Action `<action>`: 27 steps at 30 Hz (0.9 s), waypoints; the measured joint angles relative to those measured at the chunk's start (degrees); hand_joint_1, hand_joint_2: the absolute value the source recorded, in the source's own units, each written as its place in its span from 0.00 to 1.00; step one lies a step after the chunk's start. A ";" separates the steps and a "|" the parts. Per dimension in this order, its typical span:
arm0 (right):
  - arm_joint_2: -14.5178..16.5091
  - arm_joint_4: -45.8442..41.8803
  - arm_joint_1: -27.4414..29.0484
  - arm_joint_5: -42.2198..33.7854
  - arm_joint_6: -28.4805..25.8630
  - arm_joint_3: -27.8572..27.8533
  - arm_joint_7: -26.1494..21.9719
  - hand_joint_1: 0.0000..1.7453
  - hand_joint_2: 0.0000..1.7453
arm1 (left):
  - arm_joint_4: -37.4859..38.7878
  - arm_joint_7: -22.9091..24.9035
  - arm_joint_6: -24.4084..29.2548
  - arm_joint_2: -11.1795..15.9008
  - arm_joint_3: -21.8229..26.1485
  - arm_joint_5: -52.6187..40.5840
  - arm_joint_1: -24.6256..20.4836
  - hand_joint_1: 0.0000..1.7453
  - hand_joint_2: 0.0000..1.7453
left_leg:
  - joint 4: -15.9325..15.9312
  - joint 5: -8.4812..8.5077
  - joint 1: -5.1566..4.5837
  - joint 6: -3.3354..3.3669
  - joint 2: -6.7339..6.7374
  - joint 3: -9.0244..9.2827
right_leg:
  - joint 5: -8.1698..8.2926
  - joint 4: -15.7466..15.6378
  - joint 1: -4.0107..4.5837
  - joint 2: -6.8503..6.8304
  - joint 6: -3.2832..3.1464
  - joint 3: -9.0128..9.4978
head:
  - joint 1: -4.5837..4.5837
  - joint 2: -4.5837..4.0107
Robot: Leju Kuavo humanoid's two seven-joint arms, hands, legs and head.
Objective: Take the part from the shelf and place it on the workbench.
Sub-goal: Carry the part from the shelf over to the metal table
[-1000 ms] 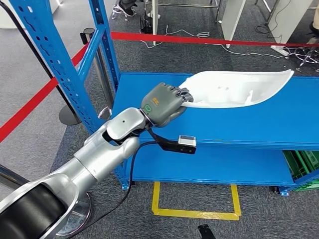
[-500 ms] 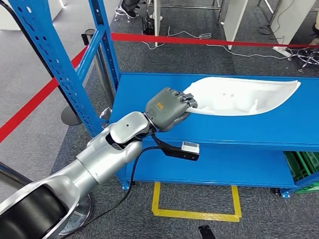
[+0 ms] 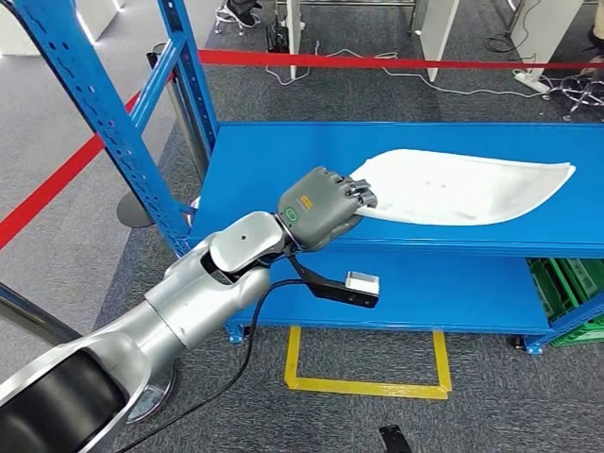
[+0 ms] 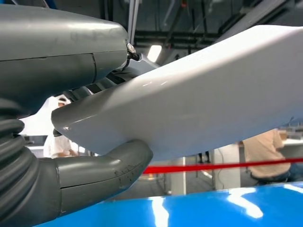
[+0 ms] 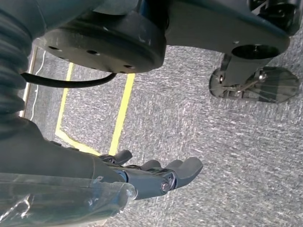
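Observation:
A long white curved part [image 3: 462, 189] is held above the blue shelf [image 3: 271, 170]. My left hand [image 3: 321, 203] grips its left end, fingers over the top edge. In the left wrist view the thumb [image 4: 107, 170] sits under the part [image 4: 214, 94]. That end hangs a little above the shelf surface [image 4: 214, 208], and the room shows through the gap. My right hand [image 5: 161, 177] hangs over the grey floor with its fingers stretched out and holds nothing.
A blue perforated rack upright [image 3: 107, 123] stands left of the shelf. A lower blue shelf [image 3: 427, 293] lies beneath, with a green crate [image 3: 570, 302] at its right. Red barrier tape [image 3: 356, 61] runs behind. A yellow floor marking [image 3: 363, 387] lies in front. A person [image 4: 264, 151] sits beyond.
The camera has shifted, so the whole scene has moved. My left hand keeps its hold on the part. The part is now nearer the shelf's front edge.

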 joint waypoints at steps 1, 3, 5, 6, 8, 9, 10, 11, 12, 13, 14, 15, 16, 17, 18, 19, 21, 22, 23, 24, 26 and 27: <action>0.02 0.00 -0.01 0.00 0.01 -0.02 -0.02 0.00 1.00 | -0.09 0.03 -0.02 -0.06 -0.02 0.04 -0.19 1.00 1.00 | -1.63 -0.14 -0.20 0.17 0.00 0.89 | 0.47 -0.15 -0.03 -0.04 0.30 -0.19 | -0.01 0.00; 0.03 0.00 0.08 0.00 0.04 -0.07 -0.04 0.00 1.00 | -0.15 0.18 -0.28 0.02 -0.09 0.28 -0.32 1.00 1.00 | -2.53 0.58 -0.25 0.28 0.02 0.64 | 1.51 -0.73 -0.14 -0.08 1.04 -0.40 | -0.02 0.00; 0.02 0.00 0.23 -0.01 0.04 -0.12 -0.04 0.00 1.00 | -0.15 0.38 -0.62 0.15 -0.26 0.67 -0.30 1.00 1.00 | -3.09 1.87 -0.04 0.77 0.19 -0.03 | 0.23 0.07 -0.19 -0.10 1.60 -1.13 | 0.02 0.00; 0.01 0.00 0.23 0.00 0.04 -0.14 -0.05 0.00 1.00 | -0.15 0.46 -0.71 0.18 -0.35 0.82 -0.31 1.00 1.00 | -3.32 2.56 0.11 1.01 0.28 -0.50 | -2.00 2.20 -0.17 -0.12 1.80 -1.91 | 0.08 0.00; 0.01 0.00 0.09 0.01 0.03 -0.17 -0.06 0.00 1.00 | -0.15 0.59 -0.79 0.29 -0.54 1.01 -0.28 1.00 1.00 | -3.32 3.73 0.10 1.32 0.36 -1.86 | -7.65 9.49 -0.14 -0.16 2.11 -3.78 | 0.19 0.00; 0.01 -0.01 0.02 0.03 0.03 -0.18 -0.06 0.00 1.00 | -0.15 0.63 -0.81 0.38 -0.63 1.03 -0.19 1.00 1.00 | -3.30 4.35 0.09 1.34 0.40 -2.62 | -9.51 13.20 -0.14 -0.17 2.26 -4.44 | 0.19 0.00; 0.01 -0.01 -0.01 0.04 0.03 -0.18 -0.06 0.00 1.00 | -0.14 0.65 -0.84 0.47 -0.74 1.04 -0.07 1.00 1.00 | -3.27 4.97 0.08 1.32 0.43 -3.40 | -10.04 15.47 -0.13 -0.18 2.37 -4.38 | 0.19 0.00; 0.01 -0.01 0.00 0.08 0.03 -0.18 -0.04 0.00 1.00 | -0.14 0.66 -0.85 0.54 -0.85 1.05 0.05 1.00 1.00 | -3.23 5.60 0.10 1.24 0.45 -4.20 | -9.42 15.86 -0.14 -0.19 2.46 -3.37 | 0.20 0.00; -0.01 -0.01 0.05 0.13 0.02 -0.19 -0.02 0.00 1.00 | -0.14 0.66 -0.85 0.58 -0.97 1.07 0.13 1.00 1.00 | -3.17 6.19 0.15 1.10 0.43 -4.95 | -8.00 13.94 -0.18 -0.20 2.53 -1.25 | 0.19 0.00; -0.02 -0.01 0.07 0.17 0.02 -0.19 0.00 0.00 1.00 | -0.14 0.66 -0.85 0.61 -1.06 1.09 0.16 1.00 1.00 | -3.02 6.74 0.21 0.86 0.40 -5.65 | -6.93 10.28 -0.23 -0.22 2.65 1.66 | 0.21 0.00; -0.02 -0.01 0.04 0.21 0.01 -0.19 0.01 0.00 1.00 | -0.15 0.66 -0.85 0.66 -1.11 1.11 0.14 1.00 1.00 | -2.82 7.22 0.17 0.56 0.35 -6.29 | -6.69 6.01 -0.22 -0.21 2.78 4.82 | 0.21 0.00; -0.02 -0.01 0.00 0.24 0.01 -0.19 0.00 0.00 1.00 | -0.15 0.66 -0.85 0.69 -1.14 1.14 0.13 1.00 1.00 | -2.61 7.66 0.10 0.26 0.33 -6.73 | -6.93 2.62 -0.19 -0.09 2.64 7.08 | 0.16 0.00; -0.02 -0.01 -0.04 0.26 0.01 -0.19 -0.02 0.00 1.00 | -0.15 0.67 -0.85 0.72 -1.15 1.17 0.11 1.00 1.00 | -2.44 8.07 0.00 -0.01 0.33 -7.01 | -7.54 0.45 -0.12 0.02 2.39 8.38 | 0.10 -0.01; -0.01 0.00 -0.05 0.28 0.01 -0.18 -0.03 0.00 1.00 | -0.15 0.67 -0.84 0.76 -1.17 1.19 0.10 1.00 1.00 | -2.41 8.51 -0.08 -0.23 0.34 -7.18 | -7.78 -0.28 0.01 0.15 1.93 8.72 | 0.01 -0.01; -0.01 0.00 0.01 0.28 0.01 -0.19 -0.03 0.00 1.00 | -0.15 0.68 -0.84 0.79 -1.21 1.20 0.11 1.00 1.00 | -2.45 8.95 -0.07 -0.43 0.36 -7.25 | -7.47 -0.22 0.00 0.21 1.26 8.22 | -0.09 -0.01; -0.01 0.00 0.06 0.28 0.01 -0.19 -0.02 0.00 1.00 | -0.15 0.68 -0.84 0.85 -1.25 1.21 0.09 1.00 1.00 | -2.36 8.82 -0.01 -0.72 0.37 -7.49 | -7.07 -0.23 -0.03 0.13 0.70 7.87 | -0.11 -0.01; -0.01 -0.01 0.06 0.28 0.01 -0.20 -0.02 0.00 1.00 | -0.15 0.68 -0.85 0.97 -1.31 1.21 0.08 1.00 1.00 | 0.07 5.69 0.15 -1.44 0.38 -8.58 | -5.92 -0.30 -0.16 -0.01 -0.39 6.78 | -0.32 0.00; -0.01 -0.01 0.04 0.29 0.02 -0.20 -0.02 0.00 1.00 | -0.15 0.68 -0.85 1.02 -1.33 1.21 0.06 1.00 1.00 | 3.08 2.77 0.24 -1.80 0.39 -9.57 | -5.28 -0.30 -0.18 -0.06 -0.70 6.12 | -0.43 0.00; -0.01 -0.02 0.05 0.31 0.02 -0.20 -0.02 0.00 1.00 | -0.15 0.68 -0.85 1.07 -1.35 1.24 0.08 1.00 1.00 | 7.07 -0.16 0.31 -2.05 0.39 -10.69 | -4.64 -0.29 -0.19 -0.08 -0.86 5.31 | -0.55 -0.01; -0.01 -0.02 0.08 0.33 0.02 -0.20 -0.02 0.00 1.00 | -0.15 0.70 -0.85 1.11 -1.39 1.31 0.12 1.00 1.00 | 11.07 -2.28 0.37 -2.19 0.40 -11.65 | -4.01 -0.27 -0.18 -0.13 -0.89 4.47 | -0.58 -0.01; -0.01 -0.02 0.13 0.39 0.01 -0.20 -0.02 0.00 1.00 | -0.15 0.79 -0.87 1.24 -1.49 1.52 0.24 1.00 1.00 | 15.19 -2.88 0.39 -2.10 0.39 -11.58 | -2.80 -0.23 -0.15 -0.23 -0.81 2.84 | -0.60 -0.01; -0.01 -0.02 0.13 0.42 0.01 -0.20 -0.02 0.00 1.00 | -0.15 0.86 -0.88 1.30 -1.53 1.63 0.26 1.00 1.00 | 14.21 -1.68 0.37 -1.86 0.39 -10.06 | -2.22 -0.22 -0.10 -0.25 -0.74 2.11 | -0.60 -0.01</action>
